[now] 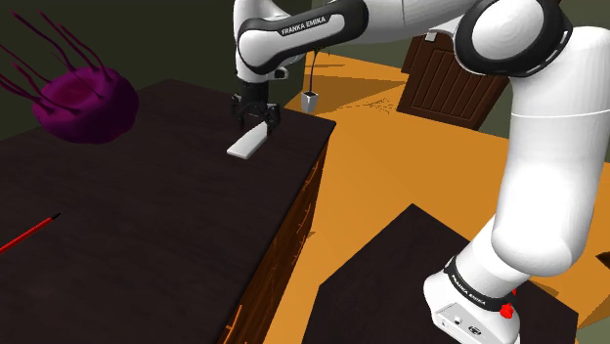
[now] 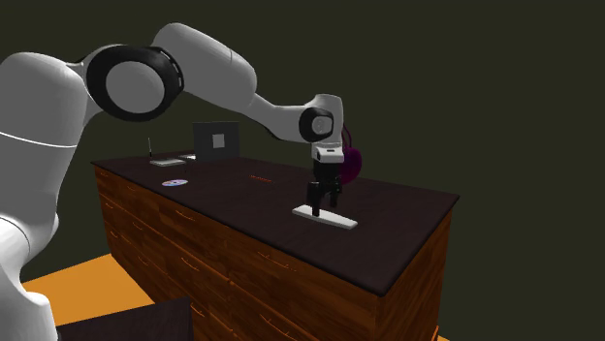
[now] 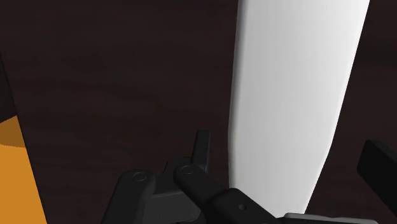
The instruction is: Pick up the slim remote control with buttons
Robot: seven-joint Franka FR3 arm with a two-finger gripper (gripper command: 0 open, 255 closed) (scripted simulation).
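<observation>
**End effector open astride the white remote on the desk**

The slim, flat, plain white remote control [image 1: 250,143] [image 2: 327,219] [image 3: 292,95] lies flat on the dark-topped desk with wooden drawer fronts [image 1: 147,215] [image 2: 407,208] [image 3: 114,76], near the desk edge on the shoulder view's right. No buttons can be made out on its surface.

The all-black two-finger end effector [image 1: 256,117] [image 2: 318,205] [image 3: 289,156] points down over one end of the remote, the far end in the shoulder view. Its jaws stand wide. In the wrist view one finger sits on each side of the white slab with a strip of dark desk between finger and remote, so the remote is straddled but not gripped.

Farther along the desk, well apart from the remote, sits a bulbous magenta object with thin tendrils [image 1: 83,103] [image 2: 354,163]. A thin red stick [image 1: 29,235] [image 2: 259,177] lies flat on the top. At the desk's other end, in the second exterior view, are a small pale disc [image 2: 175,183] and an upright grey panel [image 2: 215,140].

Beyond the desk, orange floor [image 1: 371,166] runs to a brown wooden cabinet [image 1: 450,78].
</observation>
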